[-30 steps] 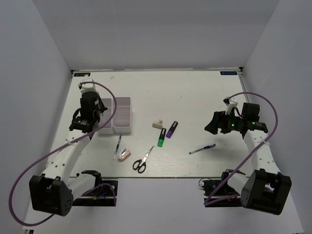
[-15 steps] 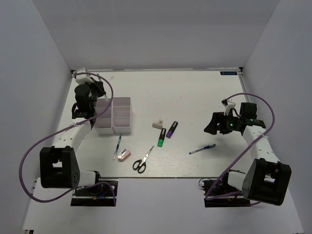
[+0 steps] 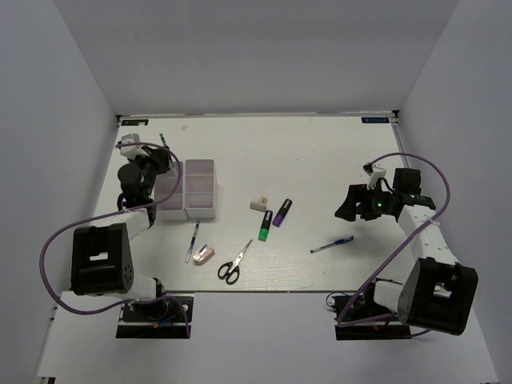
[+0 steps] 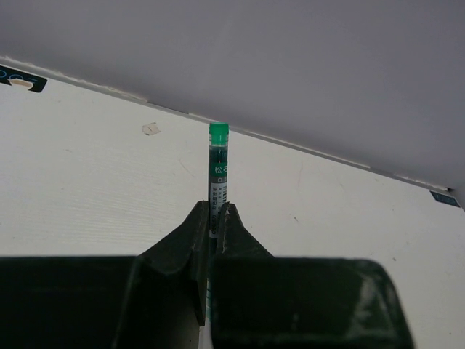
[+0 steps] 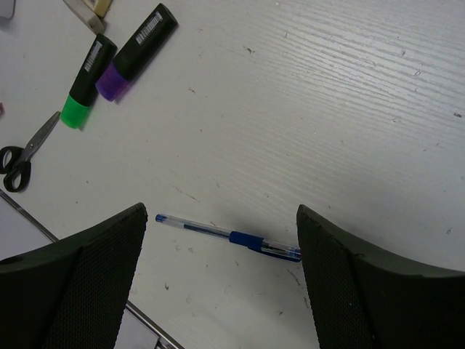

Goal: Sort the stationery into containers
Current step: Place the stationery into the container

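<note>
My left gripper (image 4: 217, 207) is shut on a thin pen with a green end (image 4: 219, 156) that sticks out past the fingertips. In the top view this gripper (image 3: 162, 154) is raised at the far left, just left of the white tray (image 3: 200, 214), and the pen (image 3: 162, 138) points up from it. My right gripper (image 5: 221, 211) hangs open above a blue pen (image 5: 229, 236) lying on the table (image 3: 332, 245), apart from it. On the table lie scissors (image 3: 234, 264), a green highlighter (image 3: 266, 226), a purple highlighter (image 3: 282, 213), a beige block (image 3: 258, 204), a pink block (image 3: 205, 254) and another thin pen (image 3: 194, 240).
White walls close the table on the left, back and right. The left arm's purple cable (image 3: 60, 240) loops along the left edge. The right arm's cable (image 3: 436, 172) arcs over the right side. Both arm bases stand at the near edge.
The left arm has moved toward the far-left corner, carrying the green-ended pen away from above the tray. The right arm has barely moved.
</note>
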`<state>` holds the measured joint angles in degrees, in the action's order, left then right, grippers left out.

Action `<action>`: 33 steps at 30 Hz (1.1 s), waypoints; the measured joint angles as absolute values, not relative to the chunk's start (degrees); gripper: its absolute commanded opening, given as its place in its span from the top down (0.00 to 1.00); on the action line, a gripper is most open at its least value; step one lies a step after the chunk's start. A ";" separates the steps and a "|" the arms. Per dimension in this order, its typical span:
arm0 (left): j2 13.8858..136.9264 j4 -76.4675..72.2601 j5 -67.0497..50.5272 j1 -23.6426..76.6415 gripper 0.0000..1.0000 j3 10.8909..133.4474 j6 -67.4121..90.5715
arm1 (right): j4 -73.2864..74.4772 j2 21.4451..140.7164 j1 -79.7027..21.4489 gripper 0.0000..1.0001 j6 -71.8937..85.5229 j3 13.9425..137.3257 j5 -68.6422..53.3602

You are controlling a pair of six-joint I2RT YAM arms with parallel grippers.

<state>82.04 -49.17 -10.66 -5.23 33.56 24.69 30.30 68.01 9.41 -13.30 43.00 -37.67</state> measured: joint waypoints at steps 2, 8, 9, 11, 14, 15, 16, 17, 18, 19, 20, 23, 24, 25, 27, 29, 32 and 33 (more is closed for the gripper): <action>82.41 -50.74 -10.87 -5.26 0.99 32.77 23.94 | 30.30 68.01 9.41 0.15 -13.47 43.00 -37.67; 82.56 -55.27 -10.94 -5.23 0.99 31.03 21.76 | 30.30 68.01 9.41 0.15 -13.78 43.00 -37.67; 82.61 -55.61 -10.94 -5.23 0.99 30.72 21.45 | 30.30 68.01 9.41 0.15 -13.82 43.00 -37.67; 82.61 -56.10 -10.92 -4.89 0.99 30.13 21.10 | 30.30 67.99 9.41 0.15 -13.89 43.00 -37.67; 82.61 -56.38 -10.85 -4.69 0.99 29.23 20.36 | 30.28 67.99 9.41 0.15 -13.96 43.00 -37.67; 82.61 -56.51 -10.76 -4.56 0.99 28.82 20.10 | 30.28 67.99 9.41 0.13 -13.96 43.00 -37.67; 82.61 -56.51 -10.63 -4.38 0.98 28.38 19.70 | 30.30 68.01 9.41 0.13 -13.98 43.00 -37.67; 82.61 -56.47 -10.48 -4.27 0.97 28.05 19.35 | 30.28 67.99 9.41 0.13 -13.98 43.00 -37.69; 82.61 -56.49 -10.26 -4.19 0.97 27.75 19.05 | 30.28 67.99 9.41 0.13 -13.98 43.00 -37.69; 82.61 -56.45 -10.02 -4.03 0.97 27.57 18.76 | 30.30 67.99 9.41 0.13 -13.98 43.00 -37.69; 82.61 -56.18 -9.74 -3.88 0.97 27.55 18.46 | 30.28 67.99 9.41 0.13 -13.98 43.00 -37.69; 82.54 -55.64 -8.95 -3.81 0.86 27.55 17.61 | 30.28 67.99 9.41 0.13 -13.98 43.00 -37.69; 82.50 -55.37 -8.75 -3.77 0.81 27.55 17.37 | 30.28 67.96 9.41 0.13 -13.98 43.00 -37.69; 82.39 -55.11 -8.60 -3.75 0.75 27.55 17.08 | 30.28 67.96 9.41 0.13 -14.00 43.00 -37.69; 81.93 -54.26 -8.34 -3.62 0.37 27.51 16.45 | 30.28 67.94 9.41 0.12 -13.98 43.00 -37.71; 81.19 -53.56 -7.94 -3.44 0.21 27.35 16.29 | 30.30 67.79 9.41 0.12 -13.98 43.00 -37.71; 78.96 -51.99 -7.40 -3.11 0.06 26.79 15.35 | 30.28 67.31 9.41 0.12 -13.98 43.00 -37.74; 78.06 -51.33 -7.18 -2.98 0.06 26.70 15.11 | 30.30 67.13 9.41 0.12 -13.98 43.00 -37.74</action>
<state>78.06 -51.33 -7.18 -2.98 26.70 15.11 30.30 67.13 9.41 -13.98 43.00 -37.74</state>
